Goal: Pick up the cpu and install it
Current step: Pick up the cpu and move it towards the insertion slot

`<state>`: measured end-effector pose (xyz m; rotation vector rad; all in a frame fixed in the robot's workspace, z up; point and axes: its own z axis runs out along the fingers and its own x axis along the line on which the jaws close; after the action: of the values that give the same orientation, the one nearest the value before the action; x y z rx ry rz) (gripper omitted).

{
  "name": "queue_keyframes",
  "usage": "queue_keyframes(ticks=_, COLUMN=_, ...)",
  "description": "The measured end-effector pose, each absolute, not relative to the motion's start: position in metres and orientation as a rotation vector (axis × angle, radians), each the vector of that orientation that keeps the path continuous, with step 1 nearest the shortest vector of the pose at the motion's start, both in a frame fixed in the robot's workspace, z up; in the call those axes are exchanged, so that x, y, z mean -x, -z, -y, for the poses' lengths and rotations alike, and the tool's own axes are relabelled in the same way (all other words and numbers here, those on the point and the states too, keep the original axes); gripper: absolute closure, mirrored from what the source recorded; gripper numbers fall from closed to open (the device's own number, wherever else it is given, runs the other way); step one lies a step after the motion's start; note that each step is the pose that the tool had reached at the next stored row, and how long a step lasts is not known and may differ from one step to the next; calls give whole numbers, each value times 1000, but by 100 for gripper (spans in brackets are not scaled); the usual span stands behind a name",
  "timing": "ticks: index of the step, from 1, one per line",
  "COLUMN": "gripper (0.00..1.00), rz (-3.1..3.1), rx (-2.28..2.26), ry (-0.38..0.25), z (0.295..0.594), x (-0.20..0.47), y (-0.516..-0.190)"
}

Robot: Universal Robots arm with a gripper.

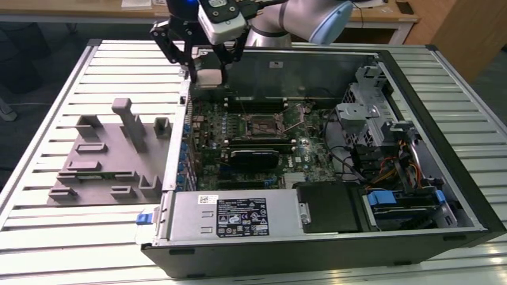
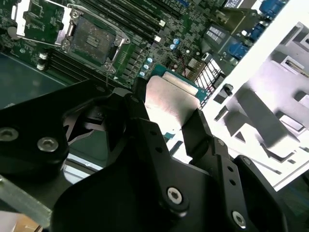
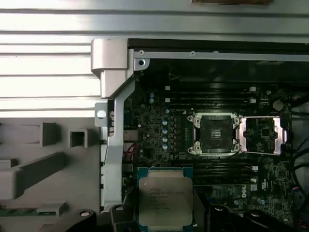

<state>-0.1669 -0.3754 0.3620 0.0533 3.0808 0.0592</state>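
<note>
My gripper (image 1: 208, 72) is shut on the cpu (image 1: 209, 79), a small square chip with a silvery top plate, held by two opposite edges. It hangs above the computer case's wall nearest the grey tray (image 1: 103, 160), at the back of the case. In the first wrist view the cpu (image 3: 165, 198) shows flat between the black fingers (image 3: 118, 215). The second wrist view shows the cpu (image 2: 169, 99) from the side. The motherboard's socket (image 1: 264, 124) lies open, its metal frame swung aside, a short way off from the cpu in both wrist views (image 3: 215, 134) (image 2: 94, 41).
The open case (image 1: 317, 148) holds memory slots, a black card (image 1: 253, 157), cables and a drive cage at the exterior view's right. A power supply (image 1: 237, 217) fills its front. The tray has upright posts (image 1: 127, 122). All stands on a slatted metal table (image 1: 47, 237).
</note>
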Motion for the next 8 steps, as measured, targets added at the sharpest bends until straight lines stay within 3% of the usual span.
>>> queue_keyframes(ticks=8, gripper=46, rz=-3081, rx=-53, ry=-59, z=374, x=152, y=-362)
